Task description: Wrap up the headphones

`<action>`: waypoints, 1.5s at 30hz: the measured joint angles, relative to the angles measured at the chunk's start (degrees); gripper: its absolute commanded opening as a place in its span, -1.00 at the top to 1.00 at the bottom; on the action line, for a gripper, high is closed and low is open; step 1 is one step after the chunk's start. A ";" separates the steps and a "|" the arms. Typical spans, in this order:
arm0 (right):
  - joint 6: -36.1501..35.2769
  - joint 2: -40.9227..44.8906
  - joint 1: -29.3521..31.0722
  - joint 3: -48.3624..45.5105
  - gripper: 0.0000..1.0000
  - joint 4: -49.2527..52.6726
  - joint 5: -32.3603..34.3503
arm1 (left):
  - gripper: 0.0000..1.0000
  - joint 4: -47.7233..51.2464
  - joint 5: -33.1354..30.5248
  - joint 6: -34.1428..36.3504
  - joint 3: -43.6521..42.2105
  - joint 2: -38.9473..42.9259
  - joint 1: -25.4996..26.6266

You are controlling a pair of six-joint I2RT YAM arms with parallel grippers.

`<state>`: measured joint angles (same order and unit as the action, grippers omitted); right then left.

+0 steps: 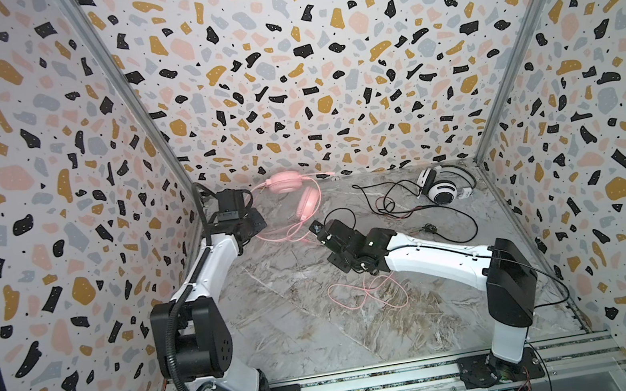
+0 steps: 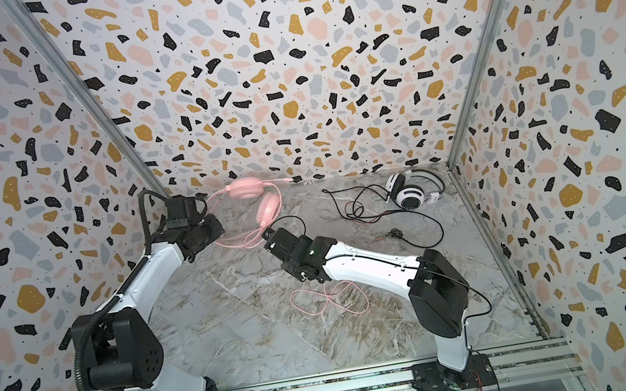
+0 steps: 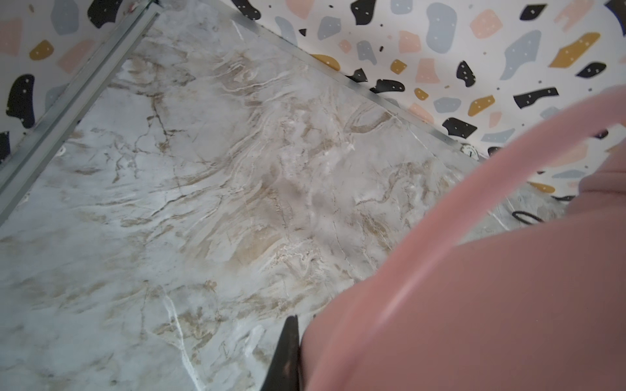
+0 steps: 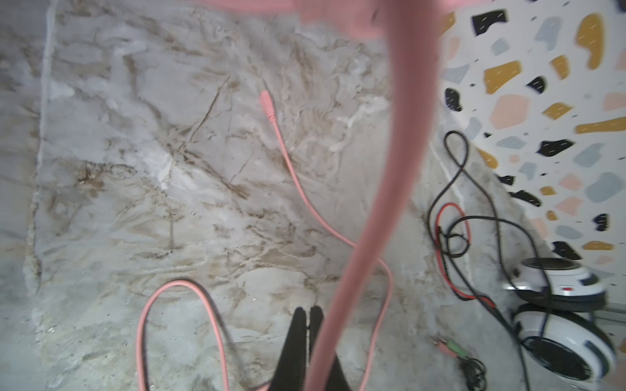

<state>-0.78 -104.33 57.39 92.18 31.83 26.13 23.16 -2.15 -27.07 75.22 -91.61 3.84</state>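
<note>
gripper and headset status

we find the left gripper (image 1: 254,220) clamped on the pink headset (image 1: 307,202) at the back of the table (image 1: 302,332), left of centre. the right gripper (image 4: 306,325) is closed; the pink cord (image 4: 288,162) runs against it, grip unclear. the white headset (image 1: 443,189) lies back right, cords loose.

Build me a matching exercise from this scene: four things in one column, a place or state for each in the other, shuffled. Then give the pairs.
Things
1. pink headphones
2. white-and-black headphones
3. pink cord
4. right tool

Place or state
A. shut
B. in the far right corner
C. by the back wall, left of middle
D. trailing in loops over the tabletop

Pairs: 1-C, 2-B, 3-D, 4-A
</note>
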 measured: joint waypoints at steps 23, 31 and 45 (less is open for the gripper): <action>-9.55 9.64 -12.61 11.41 0.94 15.47 6.67 | 1.00 0.70 2.56 7.45 1.36 3.04 4.74; -13.31 7.85 -14.69 17.68 0.94 15.02 4.55 | 1.00 -0.94 6.10 11.32 1.36 4.81 9.09; -15.41 7.06 -18.01 22.77 0.92 15.04 -3.37 | 1.00 -2.71 11.28 14.80 1.33 4.83 10.14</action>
<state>-16.19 -97.27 39.38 114.96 46.87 22.76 20.45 9.13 -12.27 76.55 -86.78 13.98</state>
